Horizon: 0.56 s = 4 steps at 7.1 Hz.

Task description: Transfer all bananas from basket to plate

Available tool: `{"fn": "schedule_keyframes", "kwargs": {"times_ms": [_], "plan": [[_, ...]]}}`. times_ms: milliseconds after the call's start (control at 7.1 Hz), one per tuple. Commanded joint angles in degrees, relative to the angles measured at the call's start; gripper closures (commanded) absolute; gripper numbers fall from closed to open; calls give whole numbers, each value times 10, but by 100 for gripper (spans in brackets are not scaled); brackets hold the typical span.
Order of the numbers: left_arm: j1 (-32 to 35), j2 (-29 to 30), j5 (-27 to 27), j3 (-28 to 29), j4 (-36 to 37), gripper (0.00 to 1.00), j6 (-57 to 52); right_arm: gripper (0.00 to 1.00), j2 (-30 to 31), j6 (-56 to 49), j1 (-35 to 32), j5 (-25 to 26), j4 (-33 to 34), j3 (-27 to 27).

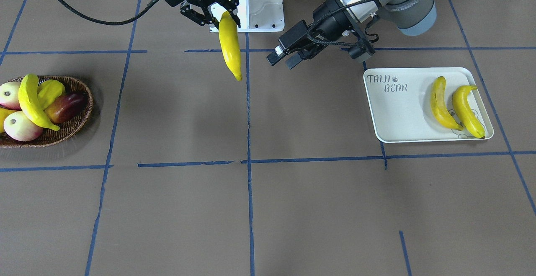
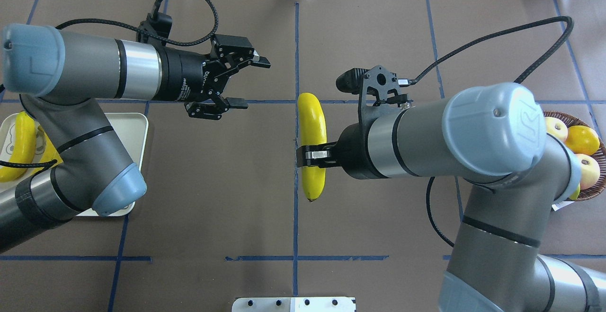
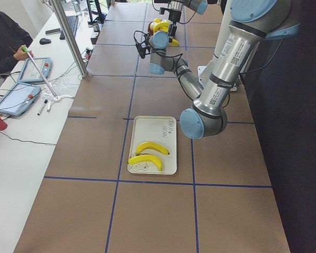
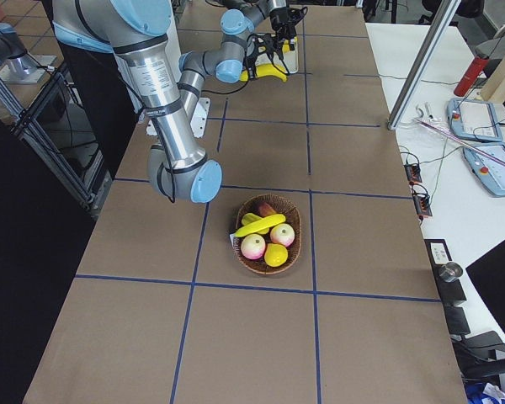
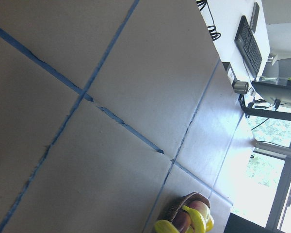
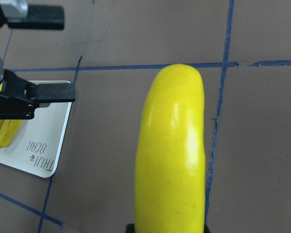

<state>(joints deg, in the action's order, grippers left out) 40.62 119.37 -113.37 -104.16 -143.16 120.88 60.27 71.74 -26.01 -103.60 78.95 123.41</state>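
Banana (image 6: 169,155) pinched by right end effector (image 1: 222,18) — left end effector (image 2: 253,82) spread, near that banana.

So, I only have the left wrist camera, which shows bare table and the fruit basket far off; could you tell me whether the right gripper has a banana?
Observer: Yes, the right gripper is shut on a banana by the middle tape line.
Operator: Thanks, and this wrist's own gripper?
Observer: The left gripper is open, facing that banana but apart from it.
Operator: And how far along are we?
Observer: Two bananas lie side by side on the plate.
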Motion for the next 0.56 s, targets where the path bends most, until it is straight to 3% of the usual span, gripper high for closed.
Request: {"fn": "schedule_keyframes", "kwargs": {"times_ms": [0,422], "plan": [[-5,24,10,11,-3,0,19,100,-10,3,18,19,-17,-5],[-38,27,10,24,-20,0,18,100,-14,5,22,21,-21,-5]]}}
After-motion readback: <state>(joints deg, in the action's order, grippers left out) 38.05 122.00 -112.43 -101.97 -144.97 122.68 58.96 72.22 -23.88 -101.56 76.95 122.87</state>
